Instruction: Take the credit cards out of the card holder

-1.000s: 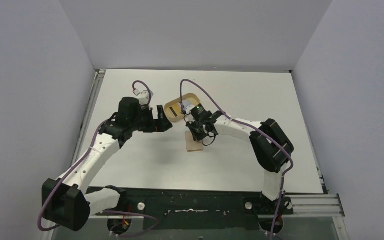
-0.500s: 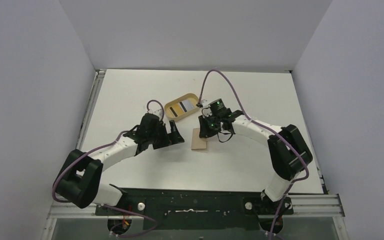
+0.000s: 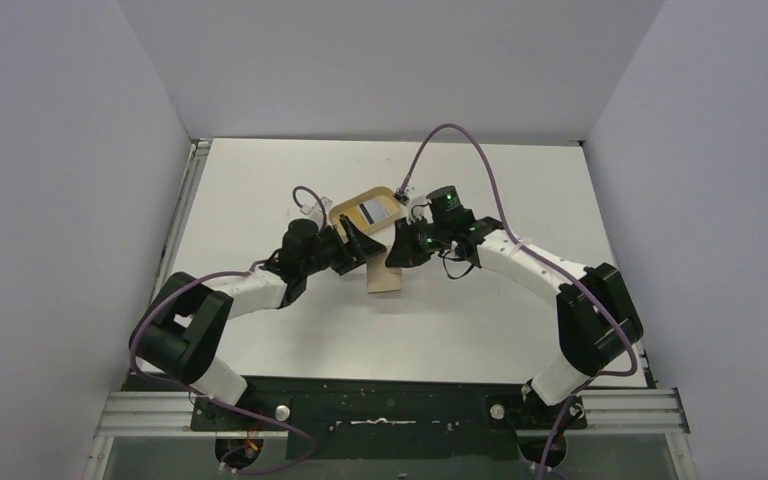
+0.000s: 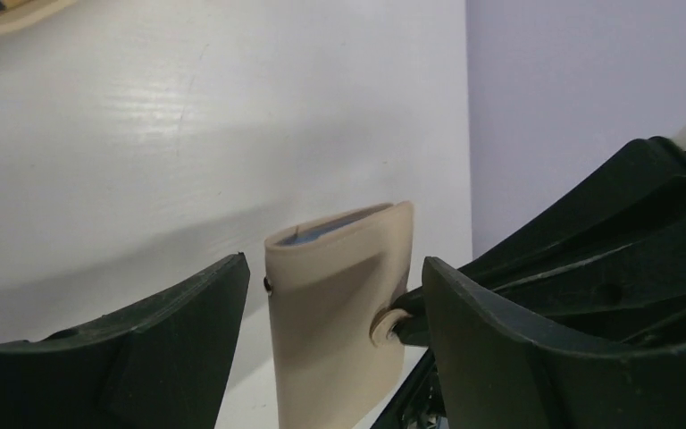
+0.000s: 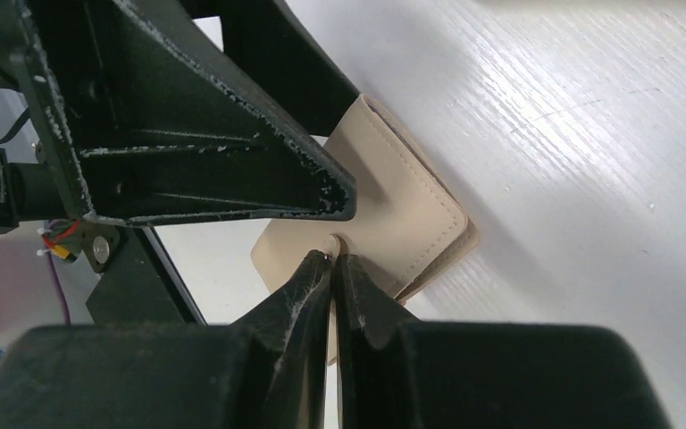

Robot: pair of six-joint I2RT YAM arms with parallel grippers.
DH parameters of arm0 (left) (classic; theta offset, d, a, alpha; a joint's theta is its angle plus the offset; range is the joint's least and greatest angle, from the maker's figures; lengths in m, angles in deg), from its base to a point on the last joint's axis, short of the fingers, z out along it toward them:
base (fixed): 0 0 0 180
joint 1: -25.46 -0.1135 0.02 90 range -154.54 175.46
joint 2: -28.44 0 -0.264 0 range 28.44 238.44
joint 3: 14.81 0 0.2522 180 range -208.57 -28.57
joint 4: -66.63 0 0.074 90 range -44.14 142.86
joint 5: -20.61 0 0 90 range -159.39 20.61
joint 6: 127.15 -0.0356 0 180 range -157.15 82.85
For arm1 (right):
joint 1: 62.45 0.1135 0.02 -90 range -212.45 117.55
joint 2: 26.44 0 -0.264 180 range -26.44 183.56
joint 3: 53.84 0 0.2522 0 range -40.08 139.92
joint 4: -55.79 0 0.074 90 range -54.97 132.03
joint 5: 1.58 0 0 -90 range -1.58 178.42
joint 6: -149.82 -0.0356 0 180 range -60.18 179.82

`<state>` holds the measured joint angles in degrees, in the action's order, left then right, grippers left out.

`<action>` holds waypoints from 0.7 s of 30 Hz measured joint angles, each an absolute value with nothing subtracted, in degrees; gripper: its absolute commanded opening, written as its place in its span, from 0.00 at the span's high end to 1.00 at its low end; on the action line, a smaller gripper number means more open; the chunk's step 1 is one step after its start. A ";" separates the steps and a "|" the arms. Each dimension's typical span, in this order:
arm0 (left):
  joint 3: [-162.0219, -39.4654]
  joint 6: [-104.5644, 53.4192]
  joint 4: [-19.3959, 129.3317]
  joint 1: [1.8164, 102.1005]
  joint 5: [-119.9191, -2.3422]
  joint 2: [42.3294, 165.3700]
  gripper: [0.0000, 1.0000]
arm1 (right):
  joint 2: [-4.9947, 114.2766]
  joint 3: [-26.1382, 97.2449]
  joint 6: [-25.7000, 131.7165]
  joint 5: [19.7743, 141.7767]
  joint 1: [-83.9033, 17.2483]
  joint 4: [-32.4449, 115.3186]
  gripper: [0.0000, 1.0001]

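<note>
The card holder [image 3: 384, 272] hangs mid-frame above the counter [image 3: 480, 320], its long axis running top to bottom. Our right fingers [image 5: 304, 295] are closed tight on its snap tab [image 4: 382, 327] — our left fingers [image 4: 188, 331], spread wide, straddle it from the left, gripping nothing.

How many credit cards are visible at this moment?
1. A whitish card with a dark stripe lies in the wooden tray, behind the folded card holder. More may be hidden inside the holder or under that card.
</note>
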<state>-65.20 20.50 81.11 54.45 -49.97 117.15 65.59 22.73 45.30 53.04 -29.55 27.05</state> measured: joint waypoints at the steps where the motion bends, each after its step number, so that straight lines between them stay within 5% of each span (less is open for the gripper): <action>1: -65.20 21.78 83.19 54.23 -49.38 117.67 0.38 | 65.59 22.81 45.01 52.71 -29.59 27.11 1.00; 6: -65.15 25.33 87.50 54.02 -47.83 119.10 0.55 | 65.59 22.83 43.42 50.83 -30.07 28.71 1.00; 11: -63.67 27.12 89.84 53.73 -47.92 119.10 0.97 | 65.59 22.83 42.37 49.48 -30.66 29.19 1.00; 21: -61.90 28.80 91.74 53.18 -48.14 114.79 1.00 | 64.23 22.51 38.02 45.09 -32.52 31.49 1.00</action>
<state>-61.90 28.80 91.74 53.18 -48.14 114.79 64.23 22.51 38.02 45.09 -32.52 31.49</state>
